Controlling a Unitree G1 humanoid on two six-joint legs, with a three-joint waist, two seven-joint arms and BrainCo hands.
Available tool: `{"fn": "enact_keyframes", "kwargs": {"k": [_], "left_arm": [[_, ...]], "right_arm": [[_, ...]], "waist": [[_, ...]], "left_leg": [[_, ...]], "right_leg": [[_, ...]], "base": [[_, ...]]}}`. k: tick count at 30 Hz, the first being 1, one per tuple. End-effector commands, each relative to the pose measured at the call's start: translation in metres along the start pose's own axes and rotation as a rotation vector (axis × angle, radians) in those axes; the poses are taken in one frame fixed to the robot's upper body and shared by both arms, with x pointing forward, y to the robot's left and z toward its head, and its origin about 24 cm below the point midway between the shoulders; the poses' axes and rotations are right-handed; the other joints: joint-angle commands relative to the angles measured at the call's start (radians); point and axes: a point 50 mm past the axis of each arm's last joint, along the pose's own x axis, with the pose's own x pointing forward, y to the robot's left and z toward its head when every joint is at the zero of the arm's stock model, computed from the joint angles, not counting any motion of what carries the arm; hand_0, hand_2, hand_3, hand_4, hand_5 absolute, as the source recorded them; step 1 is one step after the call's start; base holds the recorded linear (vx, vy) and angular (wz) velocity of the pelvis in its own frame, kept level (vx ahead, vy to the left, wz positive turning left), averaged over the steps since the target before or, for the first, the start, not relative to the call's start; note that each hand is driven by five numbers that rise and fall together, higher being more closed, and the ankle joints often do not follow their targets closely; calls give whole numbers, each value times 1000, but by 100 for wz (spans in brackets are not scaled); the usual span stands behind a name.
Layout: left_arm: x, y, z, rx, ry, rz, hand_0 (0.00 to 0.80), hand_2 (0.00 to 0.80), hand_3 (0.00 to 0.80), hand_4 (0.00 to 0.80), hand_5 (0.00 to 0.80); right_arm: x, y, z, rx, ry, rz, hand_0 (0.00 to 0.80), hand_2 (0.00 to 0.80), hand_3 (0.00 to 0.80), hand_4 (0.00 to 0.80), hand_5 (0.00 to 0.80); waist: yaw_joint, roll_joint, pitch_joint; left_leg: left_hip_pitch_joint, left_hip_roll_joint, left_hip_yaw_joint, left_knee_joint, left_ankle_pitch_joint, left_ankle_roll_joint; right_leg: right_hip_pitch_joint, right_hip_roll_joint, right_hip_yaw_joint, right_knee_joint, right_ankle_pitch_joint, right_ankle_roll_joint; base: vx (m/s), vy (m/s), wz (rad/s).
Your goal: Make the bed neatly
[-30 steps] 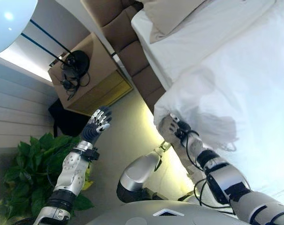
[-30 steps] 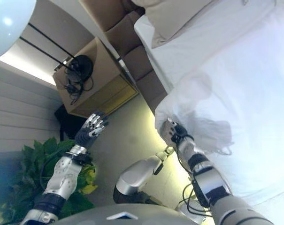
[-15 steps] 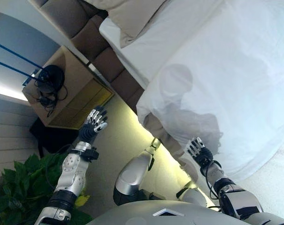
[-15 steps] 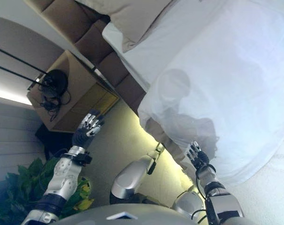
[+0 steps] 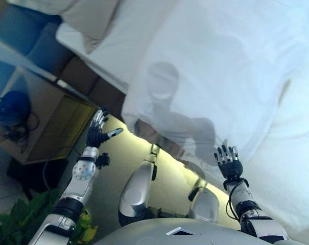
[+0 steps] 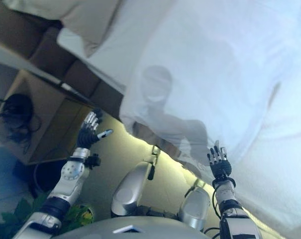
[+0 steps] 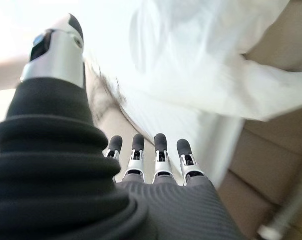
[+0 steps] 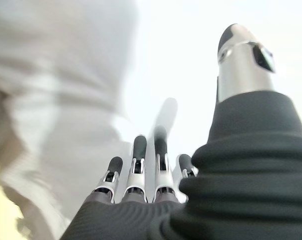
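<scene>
While both hands are raised and hold nothing, the scene reads from left to right as follows. At 9 o'clock stands a tan wooden bedside cabinet (image 5: 47,127) with a black corded object (image 5: 14,109) on top; green plant leaves (image 5: 16,222) show at 7 o'clock.

The left hand (image 5: 99,133) hangs over the pale floor strip between cabinet and bed, fingers straight and thumb spread, gripping nothing; its wrist view shows the fingers extended with the white cloth beyond them and no contact. A brown padded headboard panel (image 5: 95,89) lies toward 11 o'clock of this hand.

The large white duvet (image 5: 220,76) covers the bed from centre to right edge. Its near hem (image 5: 164,138) runs from about 10 o'clock down toward 4 o'clock, draping over the bed side. A beige pillow (image 5: 90,18) sits at 11 o'clock, with bare white sheet (image 5: 113,51) between it and the duvet.

The right hand (image 5: 228,162) is at 5 o'clock, fingers straight and splayed, empty. It lies just beside the hanging hem, apparently apart from it, with the duvet body toward 12 o'clock.

Judgement: the right hand is the nearer to the duvet. The upper duvet edge probably still needs drawing toward the pillow, along the bed's long axis.
</scene>
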Motion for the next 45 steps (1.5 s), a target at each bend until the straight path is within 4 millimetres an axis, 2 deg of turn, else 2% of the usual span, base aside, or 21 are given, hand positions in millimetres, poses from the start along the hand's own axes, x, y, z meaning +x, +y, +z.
{"fn": "enact_keyframes", "kwargs": {"k": [1, 6, 9, 15, 18, 21, 26, 29, 34, 40, 41, 42, 43, 45], "left_arm": [[23, 2, 25, 49, -156, 96, 0, 0, 0, 0, 0], [31, 1, 30, 116, -204, 174, 0, 0, 0, 0, 0], [35, -5, 33, 202, -246, 205, 0, 0, 0, 0, 0], [46, -3, 38, 498, -323, 311, 0, 0, 0, 0, 0], [51, 3, 33, 748, -319, 363, 0, 0, 0, 0, 0], [58, 13, 28, 991, -305, 436, 0, 0, 0, 0, 0], [69, 27, 23, 1172, -232, 504, 0, 0, 0, 0, 0], [72, 32, 20, 1238, -201, 487, 0, 0, 0, 0, 0], [75, 28, 14, 1332, -164, 432, 0, 0, 0, 0, 0], [85, 38, 11, 1469, -102, 343, 0, 0, 0, 0, 0], [86, 39, 10, 1480, -91, 333, 147, 147, 147, 147, 147], [86, 42, 8, 1490, -69, 320, 455, 455, 455, 455, 455], [86, 44, 7, 1487, -50, 313, 518, 518, 518, 518, 518], [87, 46, 5, 1473, -37, 308, 800, 800, 800, 800, 800]], "right_arm": [[-3, 3, 32, 9, -151, 40, 0, 0, 0, 0, 0], [-7, 0, 40, 24, -209, 16, 0, 0, 0, 0, 0], [-5, 6, 46, 63, -256, 10, 0, 0, 0, 0, 0], [-1, 22, 55, 122, -332, 49, 0, 0, 0, 0, 0], [-1, 29, 61, 134, -365, 73, 0, 0, 0, 0, 0], [2, 39, 69, 133, -369, 105, 0, 0, 0, 0, 0], [5, 47, 69, 108, -360, 159, 0, 0, 0, 0, 0], [4, 48, 68, 98, -362, 175, 0, 0, 0, 0, 0], [7, 69, 75, 43, -399, 243, 0, 0, 0, 0, 0], [11, 90, 82, 12, -431, 292, 0, 0, 0, 0, 0], [11, 92, 83, 8, -435, 298, 0, 0, 0, 0, 0], [12, 94, 84, 2, -440, 304, 0, 0, 0, 0, 0], [13, 97, 85, -3, -446, 311, 0, 0, 0, 0, 0], [13, 100, 88, -8, -454, 321, 0, 0, 0, 0, 0]], "waist": [[-42, -10, 33], [-93, -38, 57], [-114, -53, 81], [-149, -86, 122], [-164, -93, 130], [-180, -93, 130], [-203, -86, 130], [-210, -82, 130], [-227, -53, 130], [-248, -39, 130], [-250, -38, 130], [-253, -36, 130], [-256, -34, 130], [-260, -32, 130]], "left_leg": [[-16, 92, -4, 81, -39, -62], [-40, 118, 6, 94, -33, -65], [-65, 128, 11, 109, -36, -69], [-111, 149, 35, 81, -12, -77], [-129, 151, 44, 59, 3, -81], [-139, 152, 50, 27, 24, -83], [-139, 160, 67, -24, 56, -86], [-136, 162, 71, -34, 62, -87], [-137, 149, 69, -32, 65, -84], [-159, 153, 83, -43, 81, -90], [-160, 154, 87, -49, 85, -91], [-159, 155, 91, -56, 89, -92], [-160, 156, 94, -63, 93, -94], [-164, 159, 98, -69, 98, -96]], "right_leg": [[-63, -47, 38, -74, 234, 20], [-120, -22, 77, -51, 237, 14], [-155, -7, 95, -36, 232, 13], [-212, 19, 110, -55, 244, 18], [-241, 19, 110, -62, 251, 19], [-268, 17, 117, -61, 250, 21], [-298, 8, 126, -57, 248, 26], [-308, 0, 127, -50, 248, 28], [-347, -22, 156, -15, 242, 30], [-393, -36, 181, -2, 245, 38], [-397, -36, 183, -3, 246, 39], [-399, -37, 186, -6, 247, 39], [-403, -37, 189, -8, 250, 38], [-412, -39, 192, -10, 254, 37]], "base": [[-85, -55, -52], [-66, -23, -39], [-85, -21, -29], [-87, 5, -21], [-40, 45, -22], [-7, 80, -13], [11, 75, -11], [21, 55, -6], [31, 121, -2], [9, 72, -4], [-10, 87, -5], [-1, 68, -10], [-4, 64, -12], [-13, 43, -6]]}}
